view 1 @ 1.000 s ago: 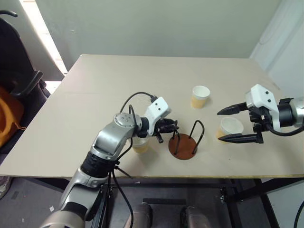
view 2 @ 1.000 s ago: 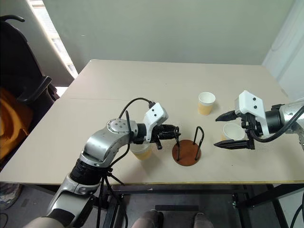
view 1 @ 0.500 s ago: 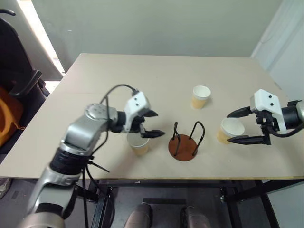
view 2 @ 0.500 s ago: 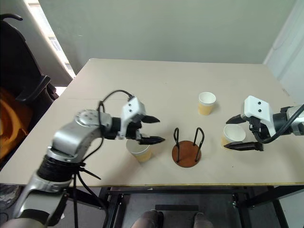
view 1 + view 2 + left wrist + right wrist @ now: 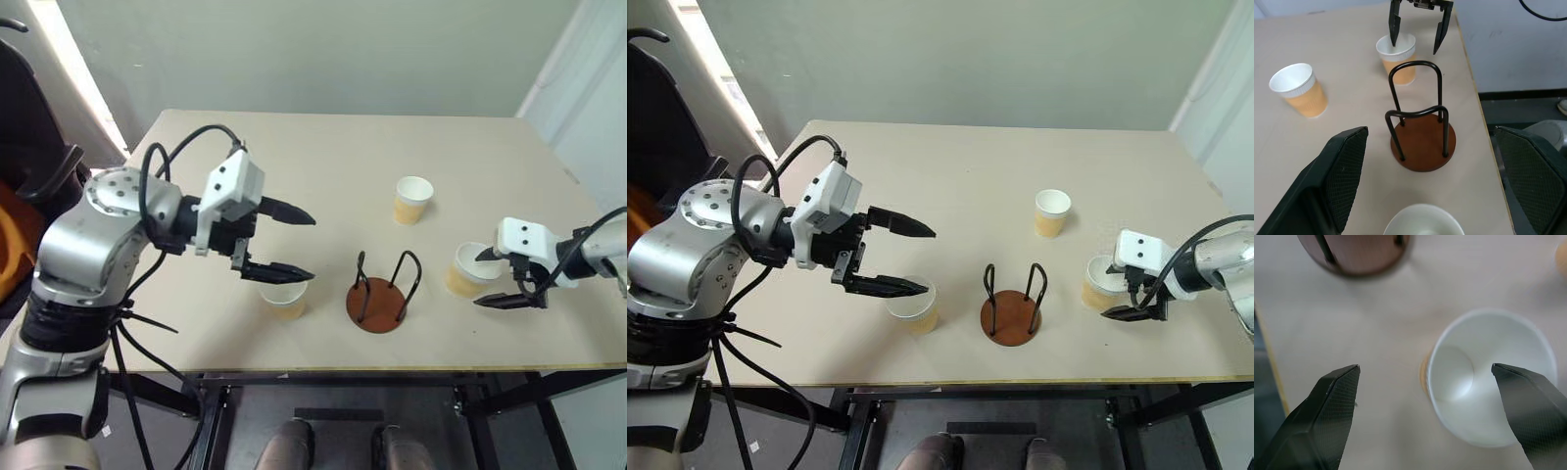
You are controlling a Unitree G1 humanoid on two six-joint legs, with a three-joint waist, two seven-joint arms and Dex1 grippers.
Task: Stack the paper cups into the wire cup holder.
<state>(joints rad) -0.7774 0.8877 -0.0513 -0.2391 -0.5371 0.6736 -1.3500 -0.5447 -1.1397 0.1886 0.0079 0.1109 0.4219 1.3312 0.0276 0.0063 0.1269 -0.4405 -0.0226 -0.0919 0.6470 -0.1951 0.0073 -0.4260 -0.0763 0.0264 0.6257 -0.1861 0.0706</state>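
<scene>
A: Is something inside the wire cup holder with the round reddish-brown base and thin dark loops (image 5: 379, 294)?

B: No, it is empty. It stands near the front edge of the pale beige counter (image 5: 294, 176). All three tan paper cups with white rims stand upright on the counter, and they look empty too. One cup (image 5: 283, 298) is just left of the holder, one cup (image 5: 412, 199) is behind it, further back, and one cup (image 5: 468, 268) is to its right.

A: And the grippers?

B: The left gripper (image 5: 296, 245) is above the left cup, its fingers wide open and holding nothing. The right gripper (image 5: 495, 279) is down at the right cup, fingers open, one over the cup's mouth and the other outside it on its near side, not closed on it.

A: What do the wrist views add?

B: The right wrist view looks straight into that cup's white inside (image 5: 1488, 396). The left wrist view shows the holder's two loops crossing.
</scene>
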